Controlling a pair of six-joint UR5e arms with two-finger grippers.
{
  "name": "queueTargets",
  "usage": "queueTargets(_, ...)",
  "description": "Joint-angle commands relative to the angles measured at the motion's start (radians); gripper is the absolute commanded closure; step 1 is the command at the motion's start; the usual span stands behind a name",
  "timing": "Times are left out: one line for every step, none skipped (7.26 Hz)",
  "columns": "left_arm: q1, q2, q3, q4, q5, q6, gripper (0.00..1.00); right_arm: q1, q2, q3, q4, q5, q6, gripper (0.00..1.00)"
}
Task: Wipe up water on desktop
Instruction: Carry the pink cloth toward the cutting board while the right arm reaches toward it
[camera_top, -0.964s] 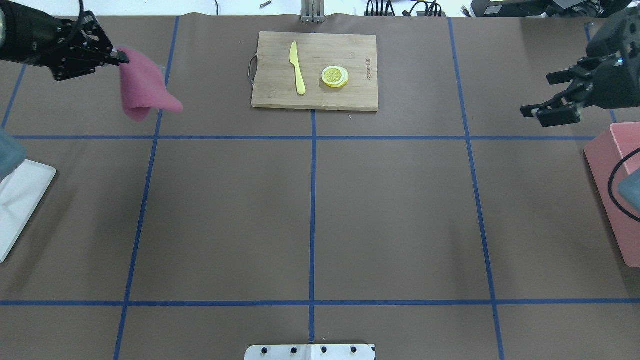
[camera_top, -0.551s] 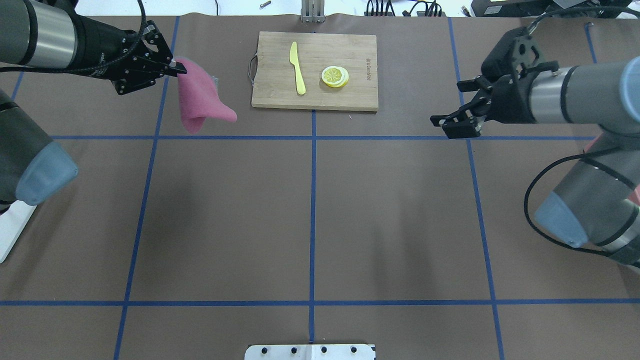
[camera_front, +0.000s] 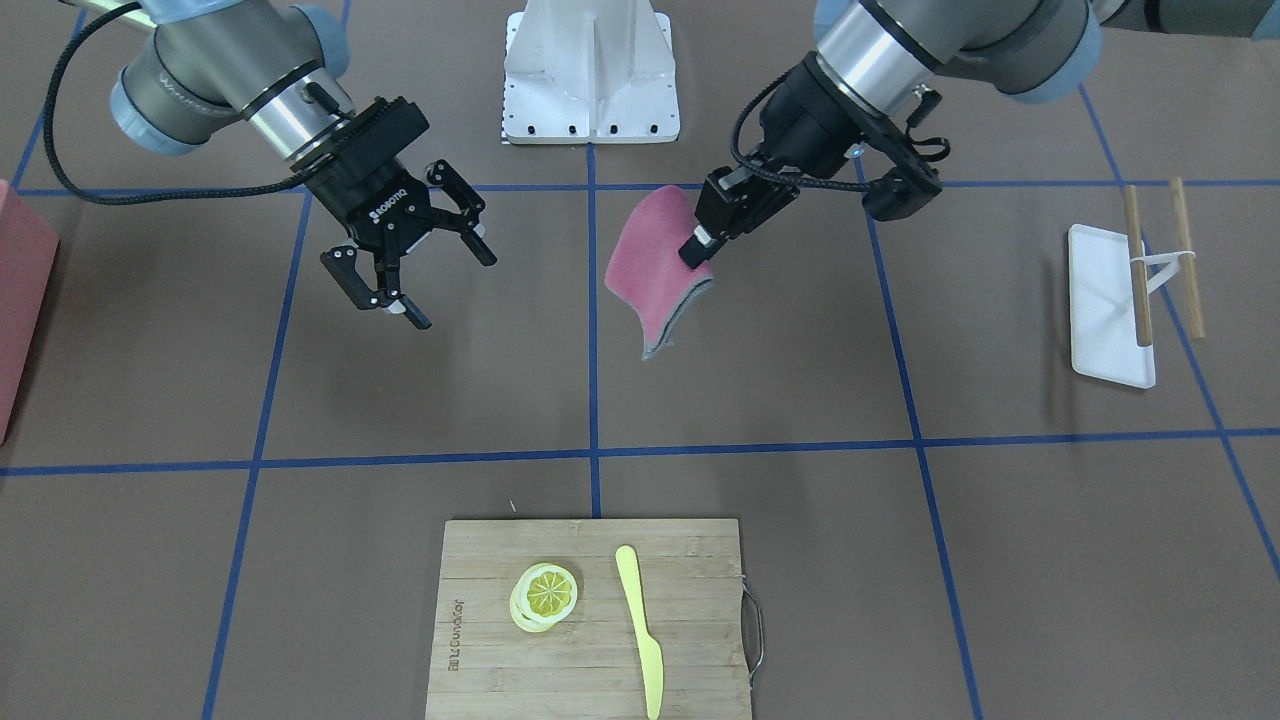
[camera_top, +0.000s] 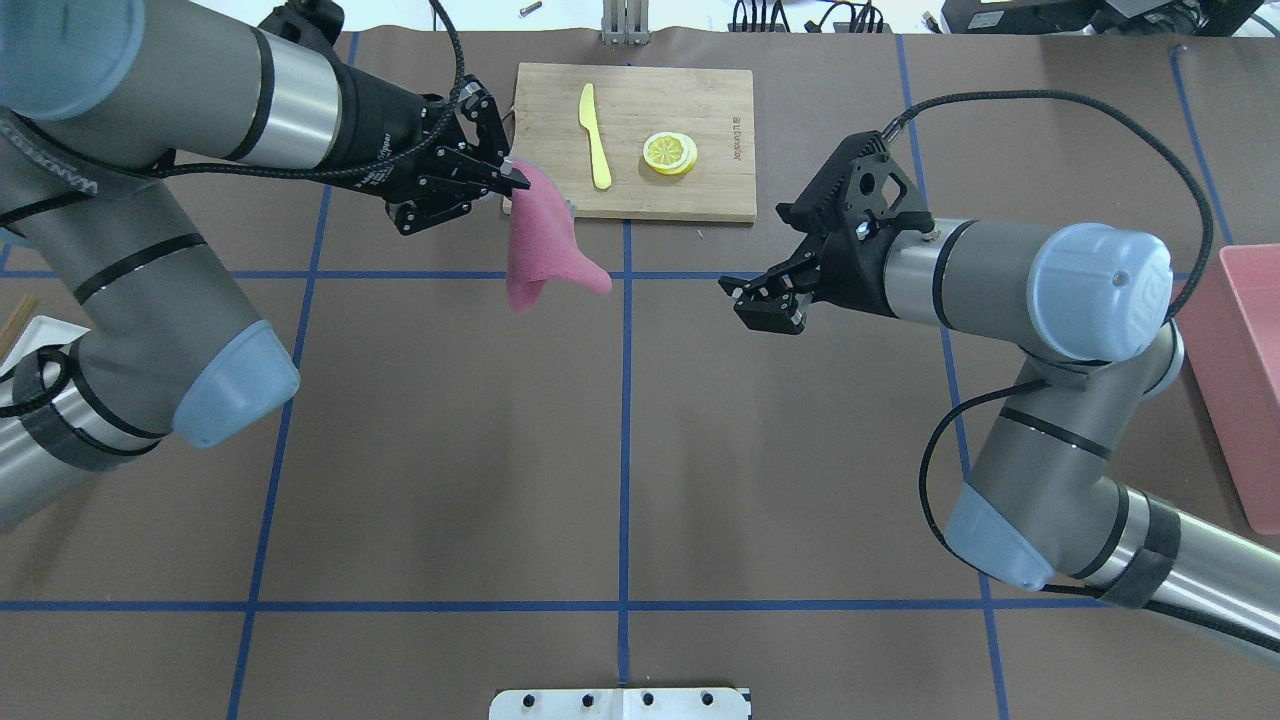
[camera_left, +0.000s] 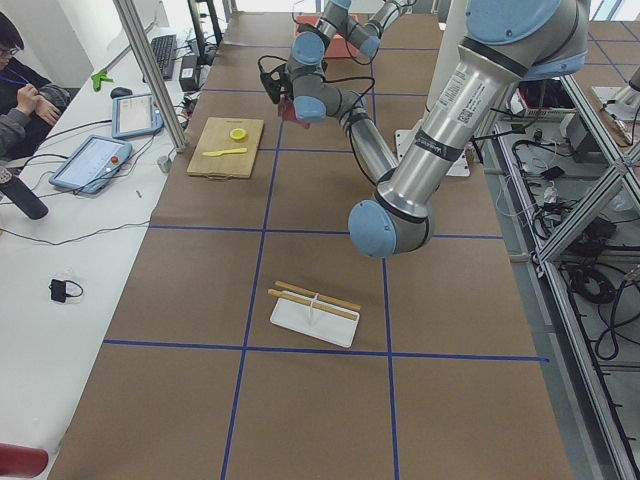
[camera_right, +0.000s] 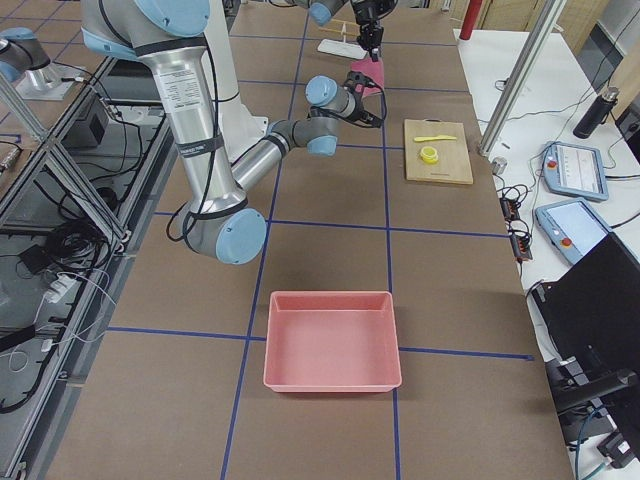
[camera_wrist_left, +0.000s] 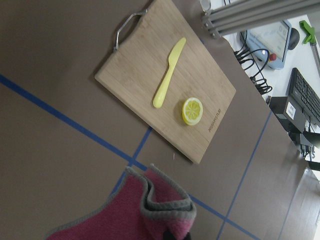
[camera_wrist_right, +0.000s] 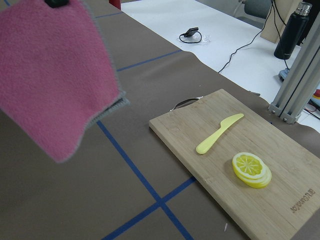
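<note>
Front-facing: the left tool (camera_front: 700, 248) pinches a pink cloth (camera_front: 652, 272) that hangs over the brown, blue-taped desk (camera_front: 800, 330). The right tool (camera_front: 452, 288), at the cloth's 9 o'clock, gapes wide. Overhead: a bamboo cutting board (camera_top: 700, 190) lies at the cloth's 1 o'clock. Right wrist: the cloth's hem seems clear of the desk.
</note>
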Motion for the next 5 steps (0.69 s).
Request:
queueTargets(0.05, -0.041, 0.002, 0.01, 0.048, -0.036, 1.0, -0.089, 0.023, -0.002, -0.001, -0.118, -0.001, 0.01)
queueTargets(0.058, -0.057, 0.005, 0.01, 0.049, -0.056, 1.0, -0.123, 0.032, 0.001, -0.001, -0.163, 0.0, 0.01)
queueTargets(0.06, -0.058, 0.005, 0.01, 0.051, -0.058, 1.0, -0.143, 0.035, 0.006, -0.001, -0.176, -0.001, 0.01)
queueTargets(0.06, -0.058, 0.005, 0.01, 0.051, -0.058, 1.0, -0.166, 0.035, 0.007, -0.001, -0.197, 0.0, 0.01)
queueTargets(0.06, -0.06, 0.005, 0.01, 0.051, -0.059, 1.0, -0.198, 0.038, 0.006, -0.001, -0.244, -0.001, 0.01)
